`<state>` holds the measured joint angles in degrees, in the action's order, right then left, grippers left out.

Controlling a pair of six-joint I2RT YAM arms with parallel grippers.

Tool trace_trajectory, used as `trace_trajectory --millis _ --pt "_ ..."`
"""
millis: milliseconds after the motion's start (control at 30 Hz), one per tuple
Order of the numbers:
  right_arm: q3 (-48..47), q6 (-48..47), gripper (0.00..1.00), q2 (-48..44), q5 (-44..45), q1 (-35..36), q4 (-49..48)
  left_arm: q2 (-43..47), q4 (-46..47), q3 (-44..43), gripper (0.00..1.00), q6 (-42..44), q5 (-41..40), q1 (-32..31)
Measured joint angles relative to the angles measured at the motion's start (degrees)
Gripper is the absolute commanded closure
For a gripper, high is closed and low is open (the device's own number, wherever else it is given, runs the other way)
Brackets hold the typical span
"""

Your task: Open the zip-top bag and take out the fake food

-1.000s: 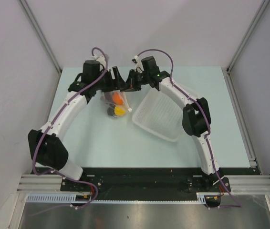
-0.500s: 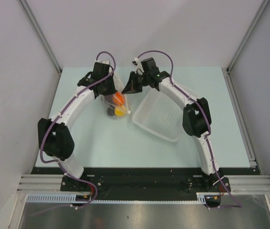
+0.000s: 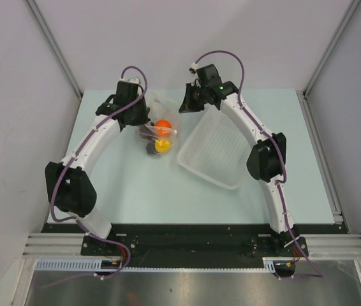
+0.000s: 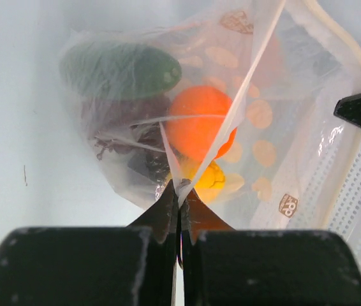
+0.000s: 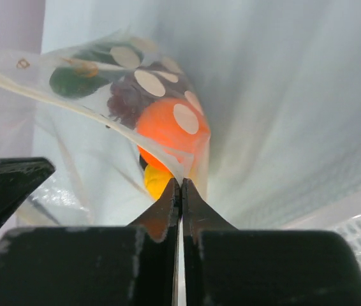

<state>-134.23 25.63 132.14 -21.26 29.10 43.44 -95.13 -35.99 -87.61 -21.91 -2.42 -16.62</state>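
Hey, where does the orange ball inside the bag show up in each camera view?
Top external: orange ball upper centre, inside the zip-top bag.
Left wrist: orange ball near the middle of the picture.
Right wrist: orange ball just left of the middle.
Shared landmark: the yellow fruit directly below the ball in every view.

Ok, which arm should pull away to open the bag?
Probably the left. Both the left fingers and right fingers pinch the bag; the left has bare table near it, while the basket crowds the right.
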Motion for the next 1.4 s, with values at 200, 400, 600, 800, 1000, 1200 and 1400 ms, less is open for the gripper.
trace_trajectory --millis 200,400,600,800,1000,1200,1400 --pt "-1.66 -2.45 0.83 0.61 4.96 0.37 2.38 1.97 -0.48 0.28 1.00 -0.02 0.72 1.14" --pt "-4.39 -4.35 0.62 2.97 6.05 0.98 6.73 2.16 0.96 0.87 1.00 -0.04 5.86 2.03" --pt "-4.76 -4.81 0.63 1.64 7.87 2.62 7.74 2.16 1.88 1.46 1.00 -0.04 9.27 2.03" --pt "-4.96 -4.70 0.63 -1.62 8.31 6.12 7.63 2.16 2.49 1.73 1.00 -0.04 10.40 2.03" --pt "-4.96 -4.70 0.57 -2.32 8.37 8.20 7.43 2.16 3.32 2.56 1.00 -0.07 10.71 2.03" --pt "-3.45 -5.09 0.44 -3.17 12.52 8.22 8.41 2.16 3.26 2.56 1.00 -0.07 10.62 2.03" --pt "-2.05 -7.41 0.53 -6.58 15.89 8.63 9.51 2.38 3.28 2.56 1.00 -0.13 10.64 2.03"
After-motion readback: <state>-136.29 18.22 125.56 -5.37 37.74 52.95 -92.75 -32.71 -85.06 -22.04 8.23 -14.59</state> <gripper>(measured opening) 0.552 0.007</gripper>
